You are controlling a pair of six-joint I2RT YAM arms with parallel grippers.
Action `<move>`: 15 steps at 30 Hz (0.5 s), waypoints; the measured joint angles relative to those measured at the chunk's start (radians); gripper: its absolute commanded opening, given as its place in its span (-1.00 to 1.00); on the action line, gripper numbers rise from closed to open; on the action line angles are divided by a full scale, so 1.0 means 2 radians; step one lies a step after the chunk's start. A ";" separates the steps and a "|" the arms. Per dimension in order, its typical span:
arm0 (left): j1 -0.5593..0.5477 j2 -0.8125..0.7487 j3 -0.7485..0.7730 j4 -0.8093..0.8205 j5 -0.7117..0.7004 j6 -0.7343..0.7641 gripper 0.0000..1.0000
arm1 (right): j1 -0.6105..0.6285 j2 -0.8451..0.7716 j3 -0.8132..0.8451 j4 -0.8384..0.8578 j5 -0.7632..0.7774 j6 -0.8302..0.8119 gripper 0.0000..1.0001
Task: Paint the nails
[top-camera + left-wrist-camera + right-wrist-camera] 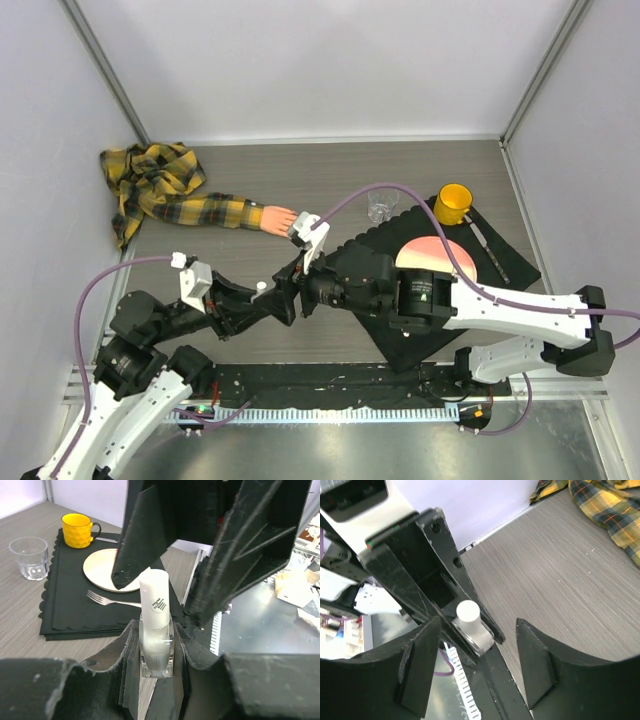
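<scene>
Our left pincer [156, 652] is squeezing the bottle [156, 645] tight. Our right pincer [477, 660] is standing wide open, holding nothing, either side of the cap [468, 614]. We should be closing it squarely on the cap, then twisting slowly. The nails [287, 222] are lying just left of centre on the counter [400, 170].

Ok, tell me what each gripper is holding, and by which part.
The left gripper grips the small clear bottle by its glass body, below the white cap. The right gripper holds nothing: its jaws stand open either side of that cap.
</scene>
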 measured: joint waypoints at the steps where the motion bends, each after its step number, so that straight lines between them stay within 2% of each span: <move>1: 0.000 0.001 0.000 0.000 -0.002 0.000 -1.00 | 0.003 0.003 0.005 -0.002 0.007 0.003 0.10; 6: 0.000 0.005 0.000 -0.004 -0.012 0.001 -1.00 | 0.016 0.037 0.042 -0.009 0.038 0.010 -0.13; 7: 0.000 0.005 0.000 -0.005 -0.012 0.001 -0.99 | 0.018 0.043 0.046 -0.010 0.043 0.010 -0.40; 10: 0.000 0.005 0.000 -0.006 -0.014 0.002 -1.00 | 0.021 0.054 0.050 -0.017 0.056 0.007 -0.69; 11: 0.000 0.005 0.000 -0.009 -0.015 0.002 -0.99 | 0.021 0.058 0.050 -0.020 0.061 0.007 -0.99; 15: 0.000 0.005 0.000 -0.015 -0.017 0.002 -1.00 | 0.020 0.060 0.049 -0.022 0.064 -0.008 -0.99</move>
